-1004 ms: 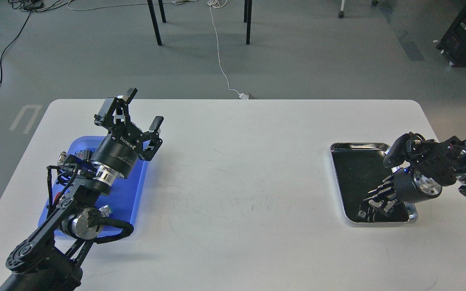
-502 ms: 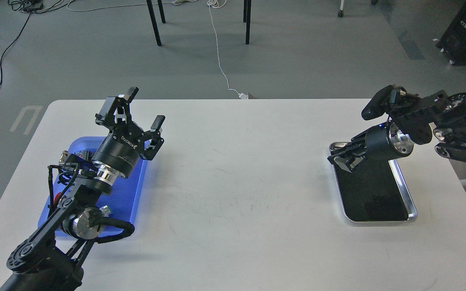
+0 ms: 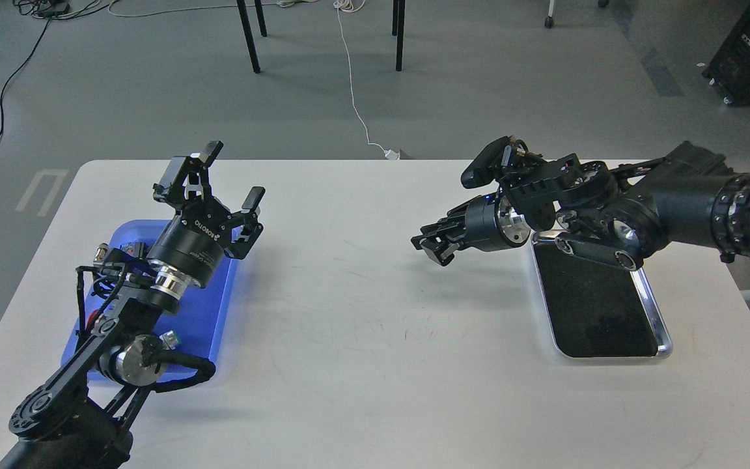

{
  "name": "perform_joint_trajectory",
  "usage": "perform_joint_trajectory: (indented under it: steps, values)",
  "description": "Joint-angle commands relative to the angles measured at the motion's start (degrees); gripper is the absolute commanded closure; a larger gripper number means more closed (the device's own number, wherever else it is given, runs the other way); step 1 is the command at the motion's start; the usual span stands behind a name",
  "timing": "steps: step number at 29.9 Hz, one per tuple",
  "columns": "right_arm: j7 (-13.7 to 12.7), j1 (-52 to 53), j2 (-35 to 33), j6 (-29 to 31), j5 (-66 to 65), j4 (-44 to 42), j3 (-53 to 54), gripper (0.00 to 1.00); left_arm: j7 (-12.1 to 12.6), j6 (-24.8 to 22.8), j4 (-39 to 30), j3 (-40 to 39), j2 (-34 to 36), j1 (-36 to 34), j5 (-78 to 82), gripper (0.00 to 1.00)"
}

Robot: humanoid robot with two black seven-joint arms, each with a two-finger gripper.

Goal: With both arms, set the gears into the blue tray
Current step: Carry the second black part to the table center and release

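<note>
The blue tray [image 3: 215,306] lies at the table's left, mostly covered by my left arm. My left gripper [image 3: 232,174] hangs above the tray's far right corner, open, with nothing between its fingers. My right gripper [image 3: 430,249] hovers over bare table left of the silver tray, pointing left and down. Its fingers are drawn together. No gears show: any gear between those dark fingertips is too small to make out. Small metal parts show in the blue tray.
A silver-rimmed tray [image 3: 653,306] with a black inside sits at the right, partly under my right forearm. The white table [image 3: 362,339] is scuffed in the middle. Beyond the far edge are chair legs [image 3: 249,39] and a white cable [image 3: 354,98] on the floor.
My right gripper has risen out of the silver tray and swung left, past the tray's far left corner to above the open table. The left arm has stayed put.
</note>
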Motion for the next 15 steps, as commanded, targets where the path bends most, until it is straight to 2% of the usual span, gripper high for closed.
perform_joint_trajectory:
  steps: [1,15]
  values:
    - [0.0,-1.16,4.28,-0.5,3.95,-1.29,-0.66,0.8,0.0,0.0,0.01,-0.09,0.13,-0.09,0.04,0.01]
    - [0.0,-4.24,4.91,-2.61,3.6,0.64,-4.44,0.79,-0.17,0.0,0.01,-0.26,0.39,0.0,-0.05,0.01]
